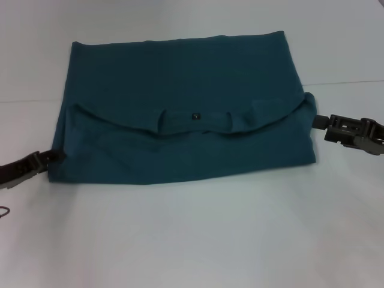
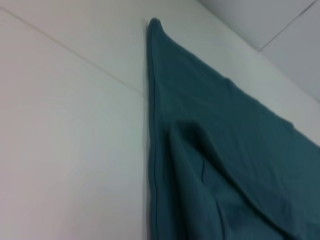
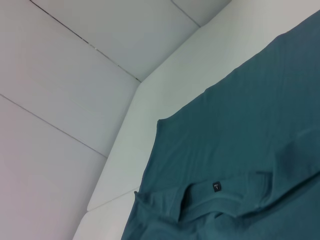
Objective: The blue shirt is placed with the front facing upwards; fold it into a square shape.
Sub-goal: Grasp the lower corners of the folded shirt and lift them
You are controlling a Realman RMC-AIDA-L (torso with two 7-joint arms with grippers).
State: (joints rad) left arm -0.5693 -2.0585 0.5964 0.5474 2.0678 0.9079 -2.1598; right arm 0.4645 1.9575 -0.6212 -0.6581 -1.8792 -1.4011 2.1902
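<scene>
Left tool: the left tool (image 1: 53,156) sits low at the shirt's left edge, its tip touching the cloth at the end of the fold line; it is part open there, though the fingers themselves are hard to make out.
Right tool: the right tool (image 1: 318,122) is above the shirt's right edge at the other end of the same fold line, where the cloth bunches up slightly; it is open, clear of the fabric.
Shirt: the blue shirt (image 1: 180,78) lies flat in the middle of the white tabletop (image 1: 192,240), already a broad rectangle with the sleeves out of sight. The collar (image 1: 198,123) end is doubled over the body, its curved edge running across the middle.
Step in hand: judging by this layout, a crosswise fold has just been laid and both tools are at its ends, neither closed on the layer.
Next move: likely one more fold to shorten the wide rectangle towards a square; both sides would need to move evenly so the edges stay lined up.
Writing: a small dark label (image 3: 216,186) inside the collar carries a pale mark too small to read. No chest print is visible.
</scene>
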